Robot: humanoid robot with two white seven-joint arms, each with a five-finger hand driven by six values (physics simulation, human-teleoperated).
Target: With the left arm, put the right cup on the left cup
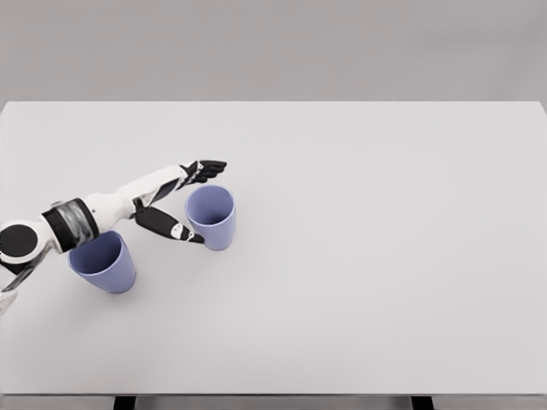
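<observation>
Two blue cups stand upright on the white desk (pixel 359 256), and the left hand (pixel 184 201) is at the right cup (pixel 211 217), fingers spread wide and gripping nothing yet. Its upper fingers (pixel 205 169) reach past the far side of the rim, while the thumb (pixel 171 227) lies low against the cup's near left wall, touching or just short of it; which, I cannot tell. The cup sits between them, so the step in hand looks like closing the grasp.

To do it well, the fingers should wrap the wall below the rim and squeeze evenly, so the cup neither tips nor slides right. The lift must be straight up and high enough to clear the left cup (pixel 103 261), which stands near, partly under the forearm (pixel 94 213). That arm could brush it on the way across.

No brand, label or writing shows on either cup or the desk. The right arm is out of view.
</observation>
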